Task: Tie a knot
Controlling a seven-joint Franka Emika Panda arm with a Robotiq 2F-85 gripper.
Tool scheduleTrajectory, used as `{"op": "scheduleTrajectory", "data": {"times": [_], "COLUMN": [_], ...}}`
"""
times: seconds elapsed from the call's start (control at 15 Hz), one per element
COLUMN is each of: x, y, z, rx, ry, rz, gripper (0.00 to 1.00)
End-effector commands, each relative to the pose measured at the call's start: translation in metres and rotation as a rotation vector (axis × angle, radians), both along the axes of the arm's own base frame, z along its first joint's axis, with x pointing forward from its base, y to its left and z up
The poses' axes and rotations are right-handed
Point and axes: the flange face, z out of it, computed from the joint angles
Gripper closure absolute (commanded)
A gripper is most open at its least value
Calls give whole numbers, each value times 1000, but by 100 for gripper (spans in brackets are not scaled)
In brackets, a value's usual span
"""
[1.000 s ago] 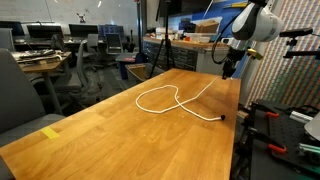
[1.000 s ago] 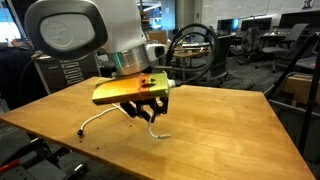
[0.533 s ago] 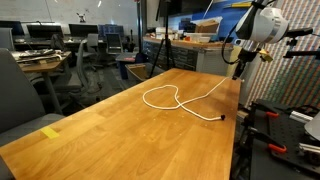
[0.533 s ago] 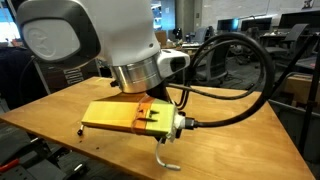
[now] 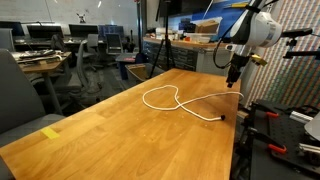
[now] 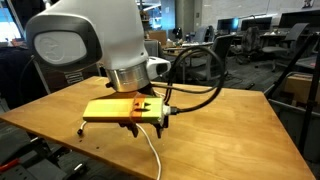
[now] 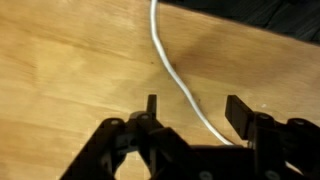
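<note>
The white rope [image 5: 163, 98] lies on the brown wooden table [image 5: 110, 135] in a crossed loop, the knot [image 5: 179, 104], with one tail ending in a dark tip [image 5: 220, 119]. The other tail runs to the table's far right edge, under my gripper [image 5: 234, 78]. In the wrist view my gripper [image 7: 195, 115] is open just above the wood, and the rope [image 7: 166, 58] passes loosely between the two black fingers [image 7: 238, 114], touching neither. In an exterior view the rope [image 6: 152, 152] trails from under the gripper [image 6: 140, 124] toward the camera.
The table's edge [image 5: 238, 120] runs right beside the gripper, with red-handled tools [image 5: 268, 112] and gear beyond it. A yellow tag [image 5: 51, 132] lies near the front corner. Office chairs [image 5: 25, 95] and desks stand behind. A thick black cable [image 6: 200, 85] loops off the wrist.
The jaws have opened and let go of the rope tail. The arm has come down from its raised position, and the lifted tail now reaches over the table's edge.
</note>
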Motion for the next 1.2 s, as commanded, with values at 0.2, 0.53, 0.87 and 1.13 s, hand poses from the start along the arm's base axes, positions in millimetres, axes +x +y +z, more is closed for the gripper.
{"op": "scheduleTrajectory", "data": {"times": [0.2, 0.53, 0.87, 1.13], "x": [41, 34, 30, 41], "y": [145, 267, 282, 295], "z": [-25, -18, -31, -58], "rx": [8, -30, 4, 103], "ry": [126, 269, 277, 231], "rz": [396, 501, 494, 457], "gripper": [0, 0, 0, 0]}}
